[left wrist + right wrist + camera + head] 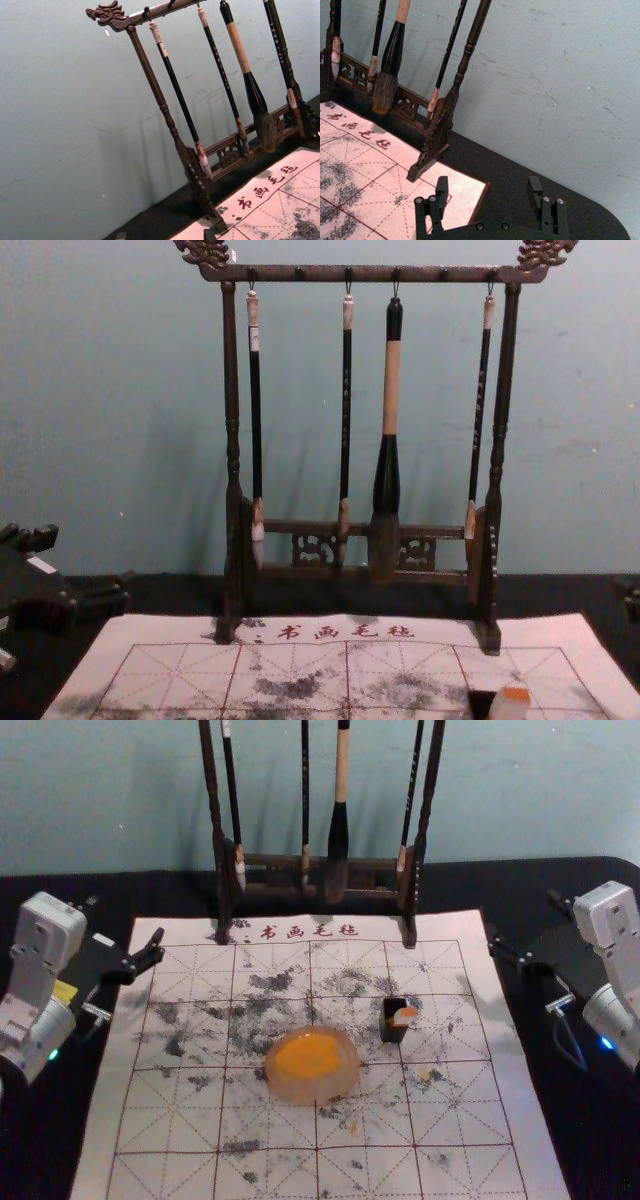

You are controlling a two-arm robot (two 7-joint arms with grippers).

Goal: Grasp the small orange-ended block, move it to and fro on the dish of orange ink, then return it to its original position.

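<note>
Grasp pending: left gripper (126, 920), right gripper (488, 185) near opposite edges of mat (150, 1175), both claws apart. Next: right should reach block (404, 1017).

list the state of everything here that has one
orange-ended block: orange end up, ungripped
ink dish: uncovered, holding orange ink
four calligraphy brushes: hanging tips down
brush rack: standing upright
calligraphy felt: spread flat, stained
left gripper: open, empty, left of felt
right gripper: open, empty, right of felt

Brush rack (420, 274), hanging brushes (390, 390), gridded mat (190, 1130)
</note>
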